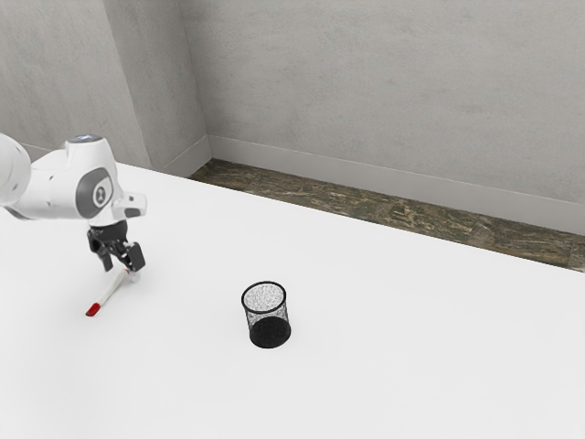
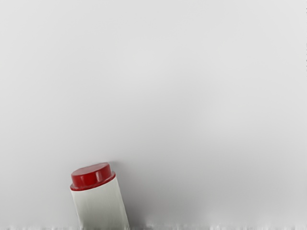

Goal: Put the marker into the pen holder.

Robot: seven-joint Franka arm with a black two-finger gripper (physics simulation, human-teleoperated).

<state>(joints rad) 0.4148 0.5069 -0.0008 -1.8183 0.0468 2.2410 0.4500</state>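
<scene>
Well, one white cylindrical marker [image 1: 111, 290] with red ends lies on the white counter [image 1: 411, 357], and one round black wire-mesh pen holder [image 1: 270, 333] stands upright, well apart from it. One black two-fingered hand [image 1: 122, 268] hangs over one marker end, fingers clearly apart; whether either touches it, I cannot tell.

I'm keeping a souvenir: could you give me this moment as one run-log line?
gripper: open, low near marker | marker: lying on table | pen holder: upright, marker outside
</scene>
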